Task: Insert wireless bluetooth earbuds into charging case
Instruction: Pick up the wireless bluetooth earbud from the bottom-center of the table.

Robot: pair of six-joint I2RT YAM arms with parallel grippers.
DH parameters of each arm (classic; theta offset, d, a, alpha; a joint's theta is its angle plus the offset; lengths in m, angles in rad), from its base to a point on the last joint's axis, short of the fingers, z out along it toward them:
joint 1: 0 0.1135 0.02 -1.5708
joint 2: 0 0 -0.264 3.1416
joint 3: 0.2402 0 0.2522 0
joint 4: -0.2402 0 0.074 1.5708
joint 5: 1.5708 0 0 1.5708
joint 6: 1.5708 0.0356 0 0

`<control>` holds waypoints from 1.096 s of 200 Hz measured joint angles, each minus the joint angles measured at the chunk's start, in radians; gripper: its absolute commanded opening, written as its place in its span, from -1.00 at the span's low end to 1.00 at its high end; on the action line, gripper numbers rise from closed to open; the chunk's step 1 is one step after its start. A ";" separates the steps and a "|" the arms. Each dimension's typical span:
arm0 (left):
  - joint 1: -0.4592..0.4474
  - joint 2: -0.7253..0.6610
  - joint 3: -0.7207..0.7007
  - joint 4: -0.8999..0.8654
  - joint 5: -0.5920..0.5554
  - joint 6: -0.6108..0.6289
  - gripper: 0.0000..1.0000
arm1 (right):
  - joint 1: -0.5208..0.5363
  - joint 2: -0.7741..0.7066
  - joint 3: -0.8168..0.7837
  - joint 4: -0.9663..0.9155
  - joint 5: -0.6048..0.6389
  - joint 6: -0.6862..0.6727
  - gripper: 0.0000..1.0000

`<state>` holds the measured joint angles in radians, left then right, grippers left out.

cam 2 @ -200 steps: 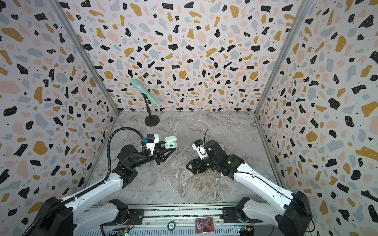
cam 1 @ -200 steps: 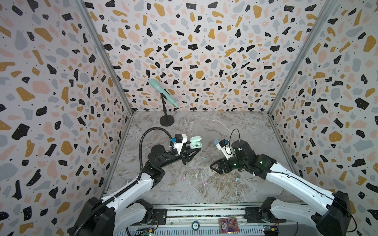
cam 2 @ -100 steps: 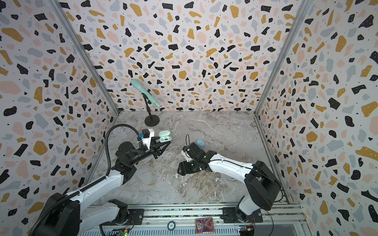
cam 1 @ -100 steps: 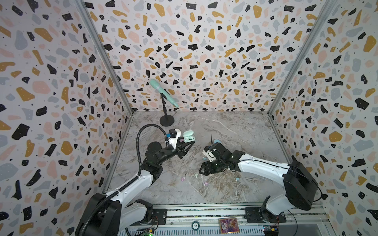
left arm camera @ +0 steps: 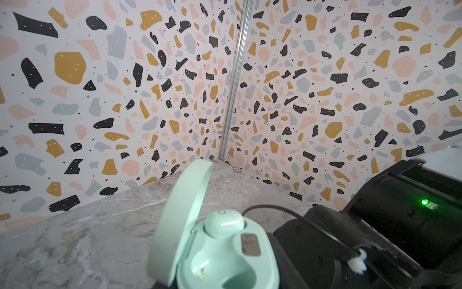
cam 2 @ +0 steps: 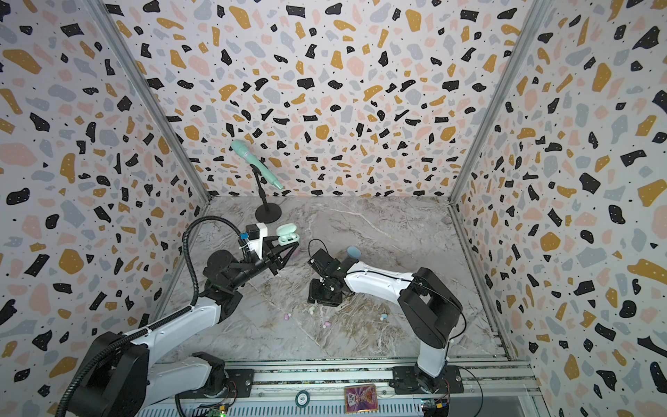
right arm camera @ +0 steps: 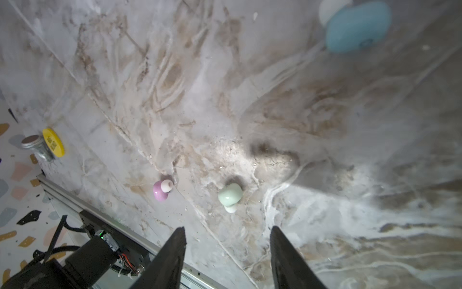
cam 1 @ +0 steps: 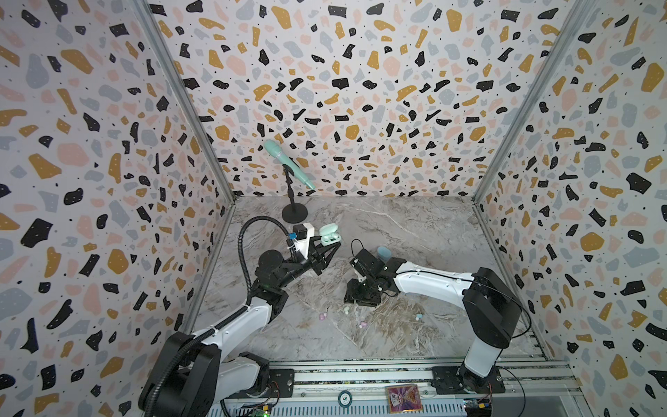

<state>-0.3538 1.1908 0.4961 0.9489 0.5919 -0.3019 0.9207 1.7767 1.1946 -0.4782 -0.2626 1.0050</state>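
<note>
My left fingers (cam 1: pixel 332 248) clench the open case (left arm camera: pixel 225 252), 1 bud (left arm camera: pixel 223 222) seated. My right fingers (right arm camera: pixel 175 252) hang apart, empty, over the mint bud (right arm camera: pixel 230 196) on the bench (right arm camera: pixel 350 150); next I lower and pinch it.

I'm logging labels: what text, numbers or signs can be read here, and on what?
"50": round token on the front rail.
Too small to read: lettering on the card beside it.
Too blurred to read: dark print on the yellow disc.
Nothing else legible.
</note>
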 measured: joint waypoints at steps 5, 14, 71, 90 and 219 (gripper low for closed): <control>0.000 0.000 0.000 0.001 -0.001 -0.001 -0.34 | 0.004 0.003 0.005 -0.005 0.010 0.017 0.09; 0.002 -0.001 0.000 0.003 -0.003 -0.001 -0.34 | 0.012 0.008 0.008 -0.004 0.027 0.047 0.08; 0.026 -0.002 0.000 0.011 -0.003 -0.003 -0.34 | 0.059 0.050 0.036 -0.023 0.093 0.188 -0.05; 0.033 -0.003 0.000 0.022 -0.003 -0.007 -0.34 | 0.071 0.063 0.050 -0.024 0.103 0.225 -0.08; 0.063 -0.031 -0.003 0.046 0.021 -0.032 -0.34 | 0.092 0.142 0.090 -0.030 0.155 0.318 -0.26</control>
<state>-0.2905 1.1595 0.4931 0.9951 0.6128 -0.3340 1.0130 1.9190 1.2842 -0.5079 -0.1078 1.3231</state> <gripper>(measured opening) 0.436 0.374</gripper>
